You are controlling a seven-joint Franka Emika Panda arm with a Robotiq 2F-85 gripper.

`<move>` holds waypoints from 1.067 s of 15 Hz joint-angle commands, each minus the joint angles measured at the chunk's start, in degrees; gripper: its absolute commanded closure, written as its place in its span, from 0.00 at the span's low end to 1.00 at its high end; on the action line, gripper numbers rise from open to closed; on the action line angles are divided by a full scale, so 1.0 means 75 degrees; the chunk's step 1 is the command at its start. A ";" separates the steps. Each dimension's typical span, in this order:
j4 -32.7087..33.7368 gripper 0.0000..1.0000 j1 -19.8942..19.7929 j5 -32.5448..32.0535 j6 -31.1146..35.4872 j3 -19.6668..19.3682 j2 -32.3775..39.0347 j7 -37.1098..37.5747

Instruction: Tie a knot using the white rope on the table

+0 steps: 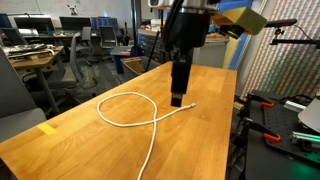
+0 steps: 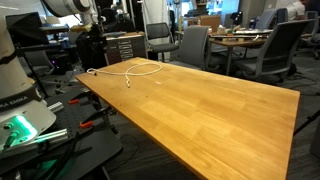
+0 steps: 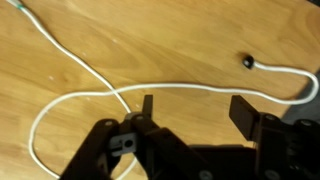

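In an exterior view, my gripper [image 1: 178, 98] hangs over the table [image 1: 80, 150], well above the white rope [image 1: 157, 119], which lies in a crossed loop. In an exterior view, the rope sits near a far corner; I can barely make out the gripper there. In the wrist view, I see the jaws apart and empty, with the rope lying well beyond them.

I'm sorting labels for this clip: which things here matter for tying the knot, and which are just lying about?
For the job: white rope, table, gripper.
Just lying about: yellow tape mark, office chairs, desks with monitors.
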 commanded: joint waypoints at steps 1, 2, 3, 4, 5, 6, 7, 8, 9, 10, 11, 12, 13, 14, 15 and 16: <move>-0.0630 0.00 -0.0565 0.0015 -0.1836 -0.0380 -0.1137 -0.1484; -0.0592 0.00 -0.0678 0.0141 -0.2354 -0.0475 -0.1215 -0.2158; -0.0401 0.00 -0.0586 0.0014 -0.1635 -0.0316 -0.0648 -0.1316; -0.0455 0.00 -0.0705 0.0030 -0.1994 -0.0411 -0.0818 -0.1711; -0.0487 0.00 -0.0767 0.0039 -0.2158 -0.0458 -0.0937 -0.1918; -0.0513 0.00 -0.0779 0.0039 -0.2206 -0.0465 -0.0996 -0.1989; -0.0524 0.00 -0.0768 0.0039 -0.2215 -0.0447 -0.1007 -0.2000; -0.0452 0.00 -0.0717 -0.0197 -0.3251 -0.0398 -0.1193 -0.2475; -0.0513 0.00 -0.0685 0.0285 -0.3723 -0.0463 -0.1455 -0.3117; -0.0510 0.00 -0.0758 0.0296 -0.4032 -0.0586 -0.1703 -0.3856; -0.0422 0.00 -0.0737 0.0390 -0.4248 -0.0621 -0.1815 -0.4371; -0.0333 0.00 -0.0526 0.0310 -0.4486 -0.0956 -0.1949 -0.4897; -0.0239 0.00 -0.0486 0.0283 -0.4717 -0.1119 -0.2057 -0.5435; -0.0198 0.00 -0.0372 0.0509 -0.4952 -0.1319 -0.2298 -0.5986; -0.0280 0.00 -0.0684 0.0214 -0.4457 -0.0876 -0.1772 -0.5039; -0.0243 0.00 -0.0692 0.0255 -0.4541 -0.0952 -0.1895 -0.5204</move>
